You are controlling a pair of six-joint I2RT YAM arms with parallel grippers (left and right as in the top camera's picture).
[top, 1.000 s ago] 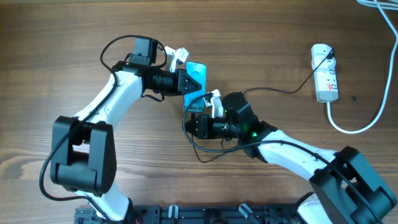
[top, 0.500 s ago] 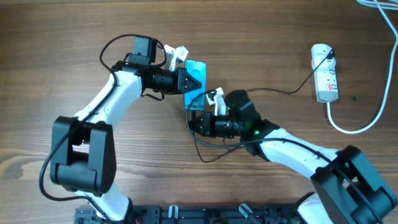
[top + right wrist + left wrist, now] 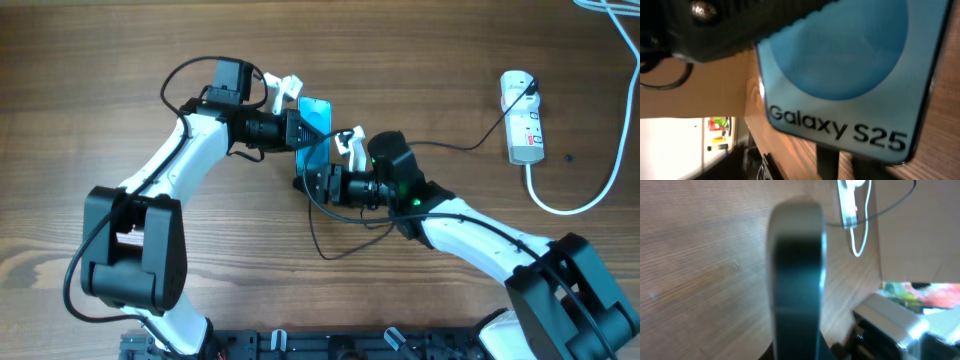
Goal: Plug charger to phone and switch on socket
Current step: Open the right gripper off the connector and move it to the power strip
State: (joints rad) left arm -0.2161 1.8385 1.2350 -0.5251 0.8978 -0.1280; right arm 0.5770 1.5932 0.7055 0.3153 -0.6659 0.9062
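The phone [image 3: 320, 145], with a teal screen, is held off the table by the middle of its left side by my shut left gripper [image 3: 298, 128]. In the left wrist view the phone [image 3: 795, 280] shows edge-on. The right wrist view shows the phone's [image 3: 850, 75] screen and its "Galaxy S25" text. The charger's black plug tip [image 3: 827, 160] sits against the phone's bottom edge. My right gripper [image 3: 316, 183] is just below that edge, its jaws apart, with wood showing on both sides of the plug. The charger cable [image 3: 470, 140] runs right to the white socket [image 3: 523, 118].
The socket [image 3: 846, 202] lies at the far right of the table, and a white cord [image 3: 590, 195] curves away from it toward the right edge. A slack loop of black cable [image 3: 325, 245] lies under my right arm. The arm bases stand at the front edge.
My right gripper has moved up and slightly right to the phone's bottom edge, letting go of the plug already there, and its jaws have spread apart. The left gripper and phone stay put.
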